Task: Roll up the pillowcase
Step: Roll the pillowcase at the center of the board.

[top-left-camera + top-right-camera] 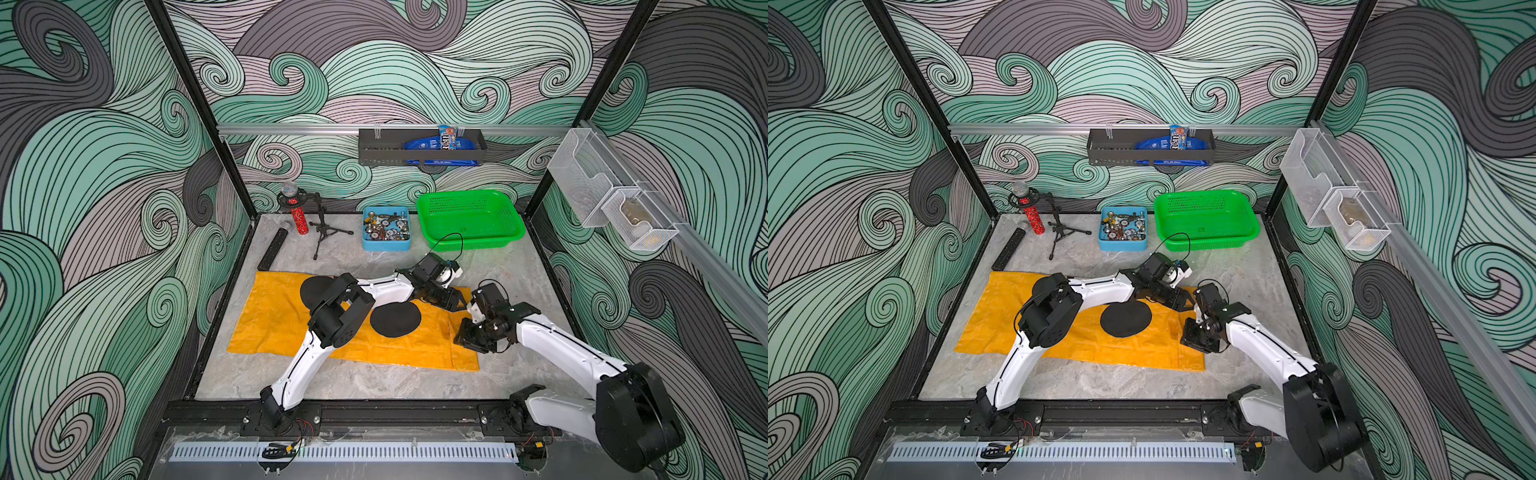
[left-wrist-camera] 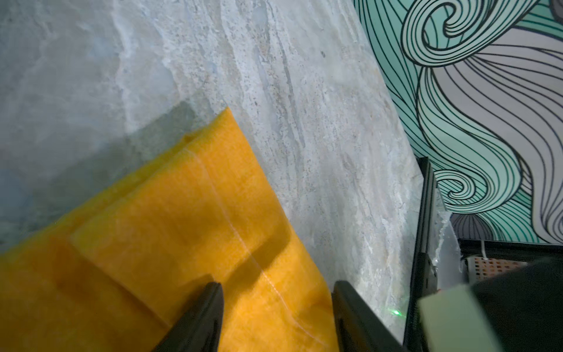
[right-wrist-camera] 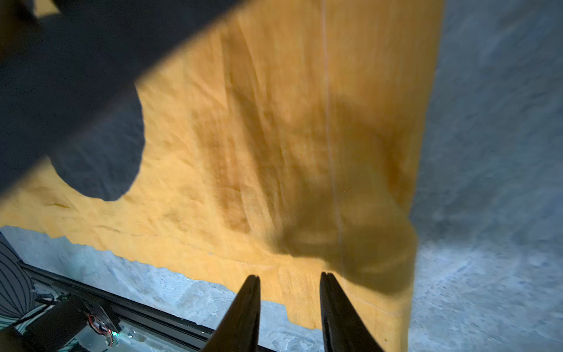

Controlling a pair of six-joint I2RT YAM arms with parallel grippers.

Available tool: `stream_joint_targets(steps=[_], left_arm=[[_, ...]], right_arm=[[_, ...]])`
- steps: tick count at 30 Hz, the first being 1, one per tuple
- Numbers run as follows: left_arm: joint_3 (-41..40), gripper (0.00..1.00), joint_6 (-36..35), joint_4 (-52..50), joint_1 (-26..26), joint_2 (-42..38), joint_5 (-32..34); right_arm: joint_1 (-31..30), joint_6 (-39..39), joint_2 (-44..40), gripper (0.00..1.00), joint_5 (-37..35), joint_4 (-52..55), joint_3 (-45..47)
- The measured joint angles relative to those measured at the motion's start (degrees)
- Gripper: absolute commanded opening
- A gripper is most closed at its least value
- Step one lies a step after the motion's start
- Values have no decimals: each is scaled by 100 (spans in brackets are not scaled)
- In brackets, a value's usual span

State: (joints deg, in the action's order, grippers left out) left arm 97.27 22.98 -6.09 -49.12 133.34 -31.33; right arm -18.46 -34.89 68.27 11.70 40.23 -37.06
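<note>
The pillowcase (image 1: 270, 316) (image 1: 992, 320) lies spread flat on the marble table, mustard yellow, with a black round print (image 1: 395, 318) showing. My left arm reaches across it, and the left gripper (image 1: 462, 308) (image 1: 1190, 302) hangs over the far right corner. In the left wrist view that gripper (image 2: 277, 286) is open, with the cloth (image 2: 213, 213) lying under the gap. My right gripper (image 1: 459, 337) (image 1: 1185, 338) sits over the right end. In the right wrist view it (image 3: 290, 275) is open above the near right corner of the fabric (image 3: 274, 122), which bulges slightly there.
At the back stand a green basket (image 1: 469, 220), a blue box of small metal parts (image 1: 386, 228), a red microphone (image 1: 297, 216) and a small tripod (image 1: 324, 228). A black bar (image 1: 272, 249) lies at the back left. Wire bins (image 1: 602, 195) hang on the right wall.
</note>
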Motion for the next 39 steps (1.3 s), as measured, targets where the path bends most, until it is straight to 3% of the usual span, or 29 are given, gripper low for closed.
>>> stream_joint_targets(steps=[7,18,26,32,39], left_arm=[[245,57,-284,-354,26,81,223],[332,61,-409,-560,120,127,247],[330,68,-334,-586,212,42,94],[142,70,-284,-603,240,-437,-9],[-240,72,-286,-695,299,-1082,-28]], right_arm=[[1246,485,122,50,-258,83,-295],[1633,1047,1246,47,243,-942,-105],[1650,1233,1578,30,603,-1600,-83],[1650,1331,1652,0,627,-1714,-79],[1652,1266,1456,0,393,-1637,-74]])
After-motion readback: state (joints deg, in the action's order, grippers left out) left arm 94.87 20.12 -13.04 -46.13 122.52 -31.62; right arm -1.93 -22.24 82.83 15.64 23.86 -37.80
